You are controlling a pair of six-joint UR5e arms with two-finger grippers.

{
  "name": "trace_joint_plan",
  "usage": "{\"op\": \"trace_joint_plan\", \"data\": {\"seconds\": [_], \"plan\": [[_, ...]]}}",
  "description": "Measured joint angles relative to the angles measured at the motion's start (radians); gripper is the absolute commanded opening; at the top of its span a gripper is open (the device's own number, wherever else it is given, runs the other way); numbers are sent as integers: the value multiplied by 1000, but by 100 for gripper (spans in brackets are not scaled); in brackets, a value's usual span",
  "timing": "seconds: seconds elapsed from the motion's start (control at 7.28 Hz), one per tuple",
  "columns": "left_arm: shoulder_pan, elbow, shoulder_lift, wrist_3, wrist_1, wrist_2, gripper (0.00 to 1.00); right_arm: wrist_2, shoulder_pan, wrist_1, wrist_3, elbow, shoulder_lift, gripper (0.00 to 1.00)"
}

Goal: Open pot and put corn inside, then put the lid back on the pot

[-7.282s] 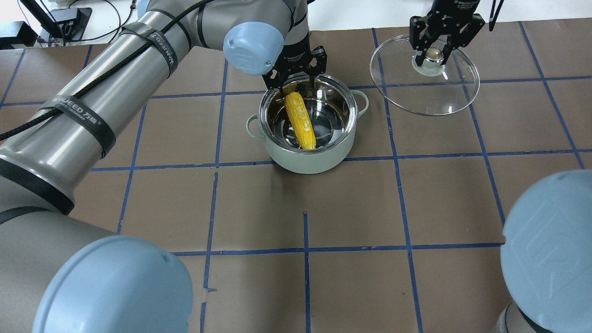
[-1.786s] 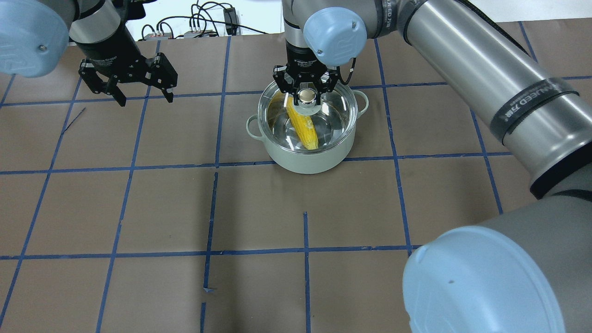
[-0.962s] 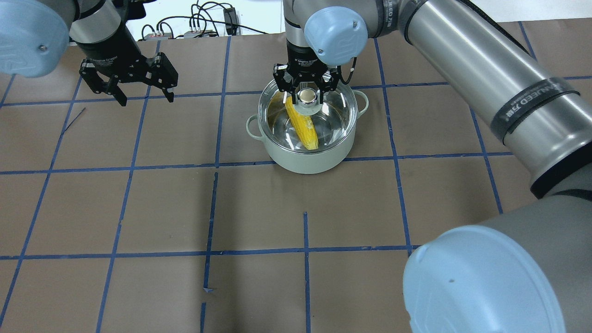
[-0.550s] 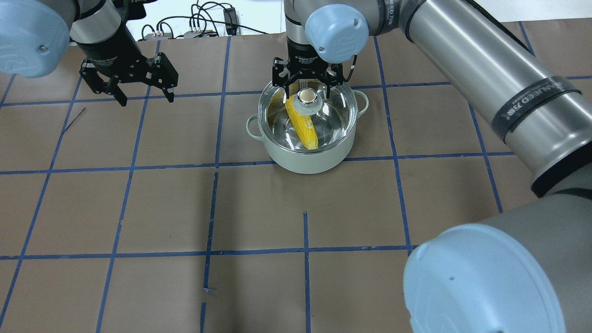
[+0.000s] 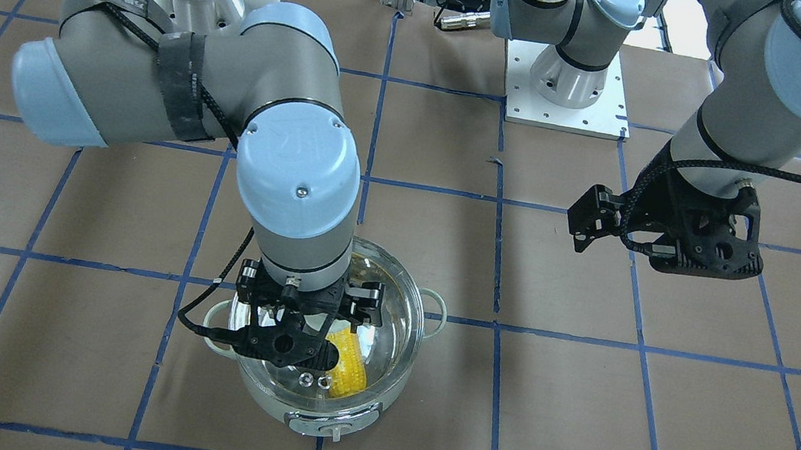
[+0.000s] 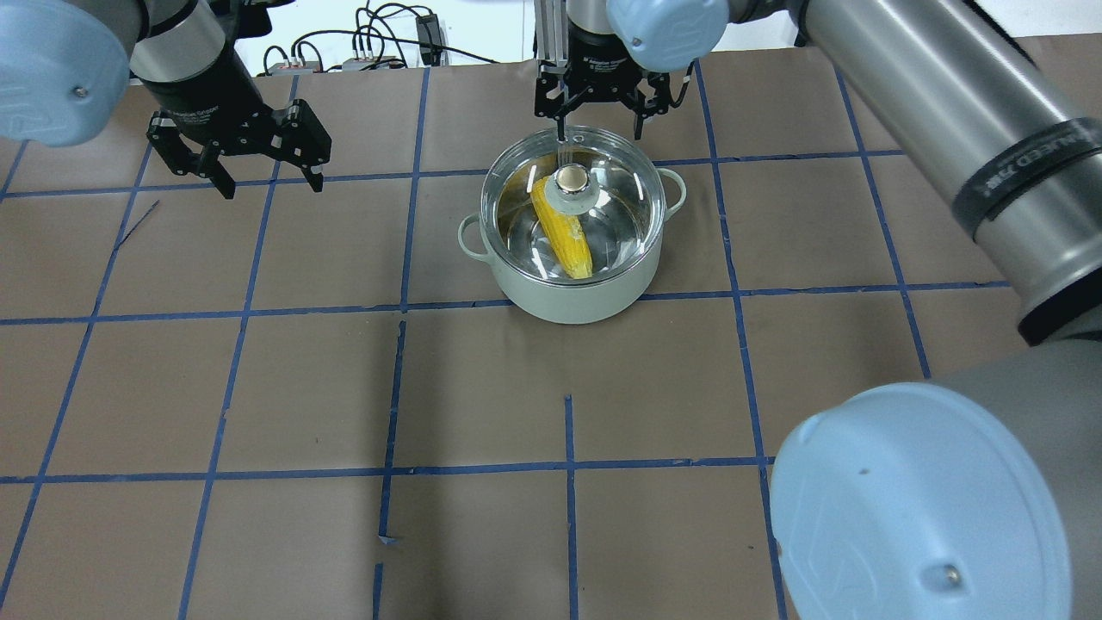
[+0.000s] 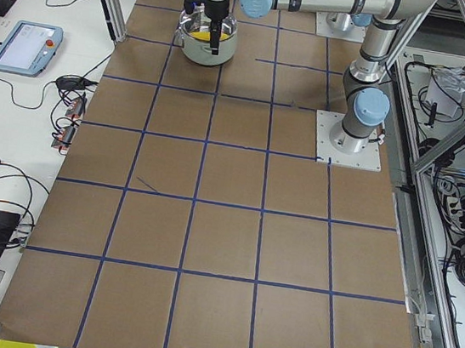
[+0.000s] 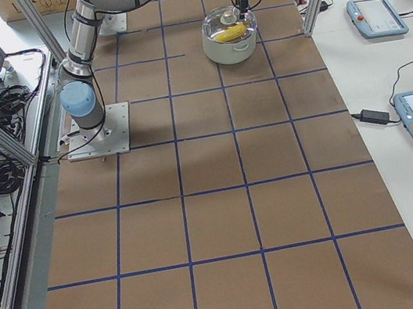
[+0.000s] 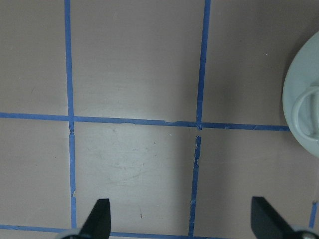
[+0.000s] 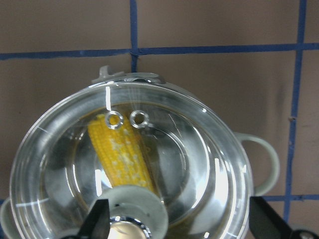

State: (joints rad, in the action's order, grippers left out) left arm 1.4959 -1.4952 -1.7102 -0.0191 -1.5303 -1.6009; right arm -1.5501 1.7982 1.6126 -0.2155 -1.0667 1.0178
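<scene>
Lid (image 6: 607, 215) seated on pot (image 6: 572, 301), corn (image 6: 564, 231) inside under glass. Right claw (image 6: 600, 129) released, empty, above far rim; left claw (image 6: 272, 185) released, well apart. Final step judged done; next, probably only parking arms.

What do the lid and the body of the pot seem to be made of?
The lid looks like clear glass with a metal rim: the corn shows through it, and it glints brightly. The pot has a smooth pale mint outside, painted metal or plastic; I cannot tell which.
</scene>
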Motion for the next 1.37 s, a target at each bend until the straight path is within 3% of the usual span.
{"op": "trace_joint_plan", "data": {"seconds": [0.55,0.69,0.96,1.37], "plan": [[11,-118,163,30,2,3,100,-7,-170,-344,342,-73,254,99],[9,-130,173,30,1,6,100,-6,-178,-338,358,-147,312,99],[18,-90,140,29,-13,6,100,-5,-183,-208,364,-312,394,99],[73,-47,108,35,-16,9,100,-40,-185,-139,364,-379,429,99]]}}
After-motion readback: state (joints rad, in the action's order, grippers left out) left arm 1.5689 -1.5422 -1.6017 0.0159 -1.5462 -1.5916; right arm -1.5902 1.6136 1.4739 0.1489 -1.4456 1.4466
